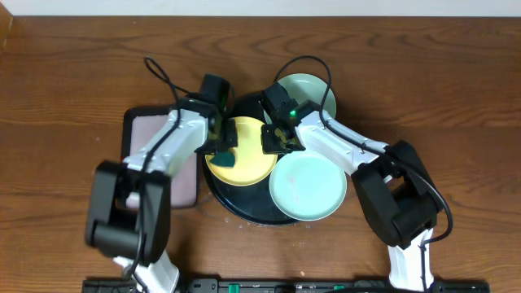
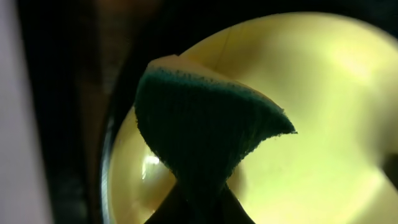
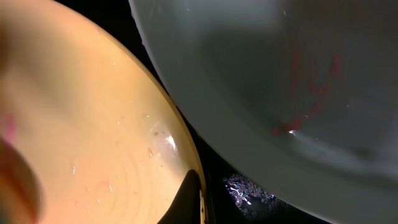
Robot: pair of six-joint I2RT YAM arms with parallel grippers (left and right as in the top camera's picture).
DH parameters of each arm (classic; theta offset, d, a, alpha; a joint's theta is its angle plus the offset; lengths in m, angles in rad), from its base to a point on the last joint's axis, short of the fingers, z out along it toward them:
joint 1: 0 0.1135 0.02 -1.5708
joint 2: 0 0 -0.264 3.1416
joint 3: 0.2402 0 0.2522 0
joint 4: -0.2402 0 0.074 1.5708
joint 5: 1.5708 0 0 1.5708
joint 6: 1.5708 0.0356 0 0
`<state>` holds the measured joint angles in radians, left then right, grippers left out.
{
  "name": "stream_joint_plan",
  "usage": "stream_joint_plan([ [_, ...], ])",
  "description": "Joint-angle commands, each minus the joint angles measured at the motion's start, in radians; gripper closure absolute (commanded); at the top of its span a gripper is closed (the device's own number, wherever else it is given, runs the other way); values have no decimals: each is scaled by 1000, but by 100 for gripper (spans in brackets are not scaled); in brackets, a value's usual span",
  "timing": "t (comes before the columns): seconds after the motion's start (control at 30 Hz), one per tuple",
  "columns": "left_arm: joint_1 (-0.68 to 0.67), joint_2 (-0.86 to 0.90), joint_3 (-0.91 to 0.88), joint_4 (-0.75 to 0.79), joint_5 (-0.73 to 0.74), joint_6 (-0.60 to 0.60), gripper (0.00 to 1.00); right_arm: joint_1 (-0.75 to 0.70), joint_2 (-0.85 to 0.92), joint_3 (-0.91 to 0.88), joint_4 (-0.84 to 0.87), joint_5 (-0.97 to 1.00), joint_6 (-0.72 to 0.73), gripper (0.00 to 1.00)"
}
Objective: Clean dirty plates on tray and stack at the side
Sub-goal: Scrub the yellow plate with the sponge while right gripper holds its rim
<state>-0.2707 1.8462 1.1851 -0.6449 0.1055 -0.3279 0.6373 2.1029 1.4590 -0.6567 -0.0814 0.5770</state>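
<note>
At the front of the glossy black tray (image 1: pixel 234 205), on a wooden worktop (image 1: pixel 65 81), the smooth near mint plate (image 1: pixel 308 187) overhangs the rim. Behind it lies the round yellow plate (image 1: pixel 248 161): the left gripper (image 1: pixel 221 149) is clamped on a coarse green sponge (image 2: pixel 199 124) over it, and the right gripper (image 1: pixel 275 140) pinches its edge. The far mint plate (image 1: pixel 313 91) sits beyond.

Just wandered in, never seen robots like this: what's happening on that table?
The left gripper holds a green sponge over the yellow plate on the black tray, while the right gripper seems to pinch that plate's rim to steady it. Two mint-green plates wait on the tray, not yet stacked aside.
</note>
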Motion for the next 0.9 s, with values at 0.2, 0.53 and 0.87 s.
stream_joint_plan([
  [0.2,-51,101,-7,45,222,19,93,11,31,3,3,-2,6,99],
  [0.53,-31,101,-7,90,74,-85,93,11,31,3,2,-2,6,99],
  [0.87,-18,100,-7,-1,-285,-276,93,11,31,3,2,-2,5,99],
])
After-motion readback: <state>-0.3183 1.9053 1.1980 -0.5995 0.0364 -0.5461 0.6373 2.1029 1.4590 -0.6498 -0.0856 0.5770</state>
